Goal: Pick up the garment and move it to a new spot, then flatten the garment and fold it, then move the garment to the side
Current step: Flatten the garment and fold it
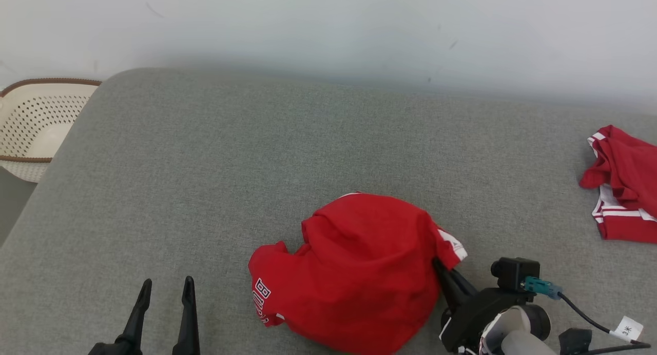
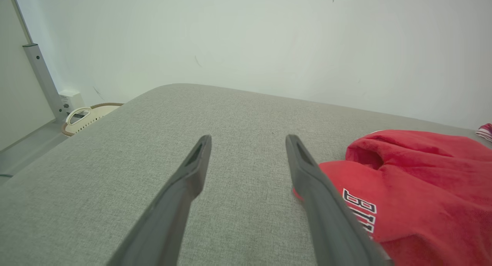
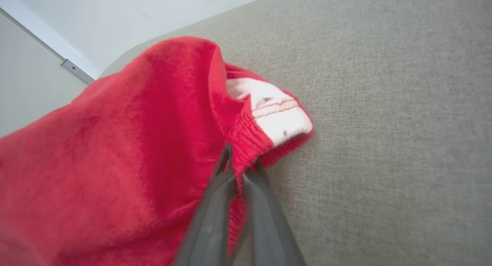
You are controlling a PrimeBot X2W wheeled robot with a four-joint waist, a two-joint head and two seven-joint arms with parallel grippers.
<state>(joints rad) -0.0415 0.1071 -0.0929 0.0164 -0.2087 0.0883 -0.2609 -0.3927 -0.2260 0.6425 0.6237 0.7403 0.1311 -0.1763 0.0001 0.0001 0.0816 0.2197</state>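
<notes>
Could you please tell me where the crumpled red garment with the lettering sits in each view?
Head view: red garment at bottom centre.
Left wrist view: red garment at lower right.
Right wrist view: red garment across the left half.
Shared landmark: the grey surface beneath it.

I see the red fabric garment (image 1: 359, 268) bunched in a heap, near edge of the grey padded surface (image 1: 256, 150), approx centre. White-outlined lettering on its left fold, white patch w/ ribbed red edge at right corner.
</notes>
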